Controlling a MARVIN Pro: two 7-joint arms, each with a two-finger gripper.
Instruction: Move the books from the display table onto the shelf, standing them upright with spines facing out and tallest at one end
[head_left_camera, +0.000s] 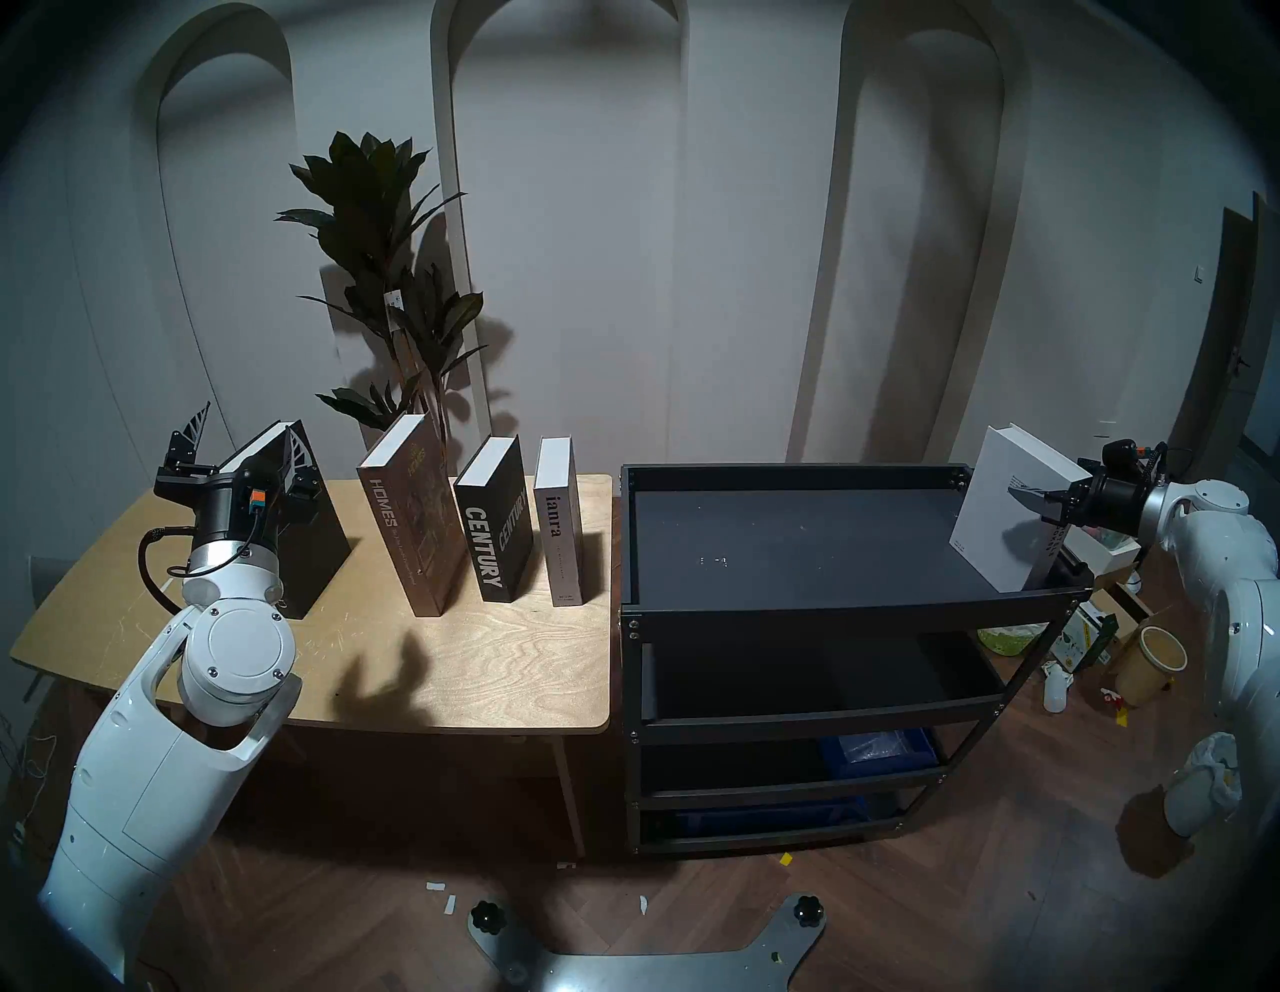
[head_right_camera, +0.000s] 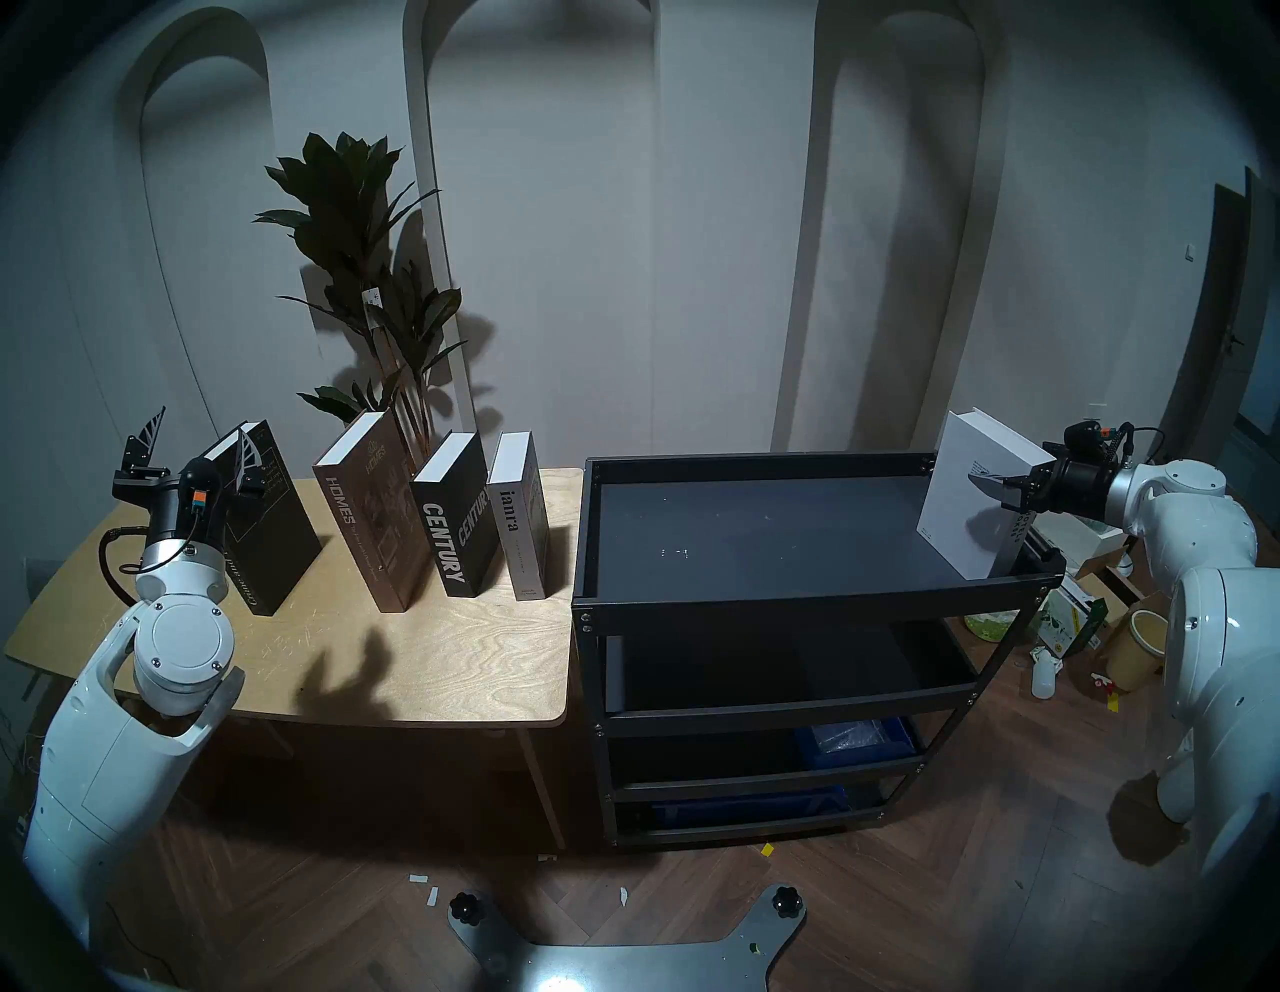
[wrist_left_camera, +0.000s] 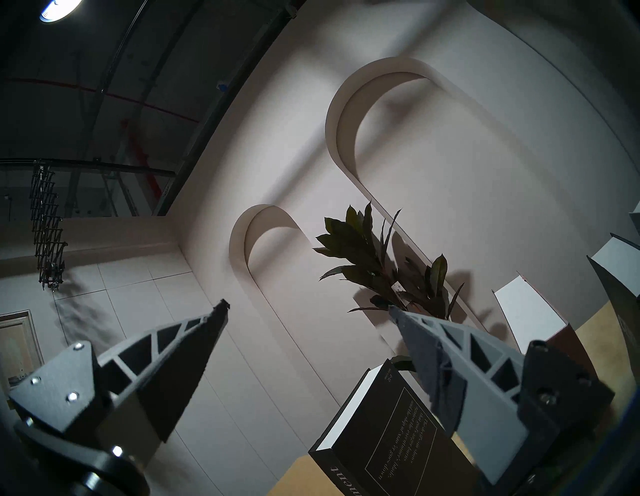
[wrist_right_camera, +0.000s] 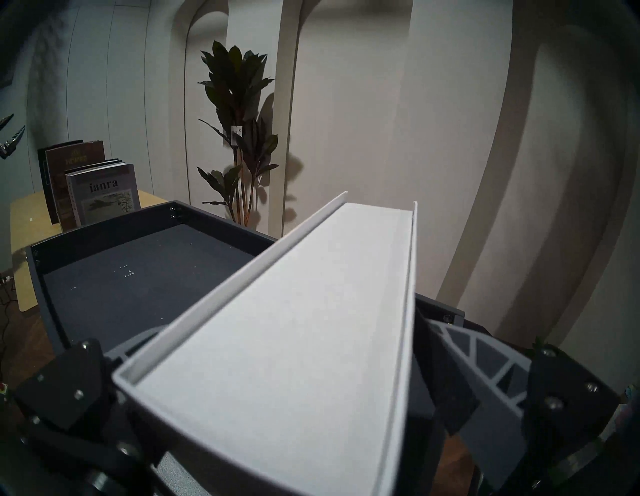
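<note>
At the shelf's (head_left_camera: 852, 478) right end, the right gripper (head_left_camera: 1039, 509) is at the upright white book (head_left_camera: 997, 512), jaws wide around it; left gripper (head_left_camera: 239, 443) spread, empty, beside the black book (head_left_camera: 315, 547) on the display table's (head_left_camera: 485, 665) left end.

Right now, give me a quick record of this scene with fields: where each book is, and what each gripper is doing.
on shelf: white book, standing at the right end of the black shelf
on display table: black book, HOMES, CENTURY, ianra, all upright
left gripper: open, beside the black book's top, holding nothing
right gripper: fingers either side of the white book; grip unclear
</note>
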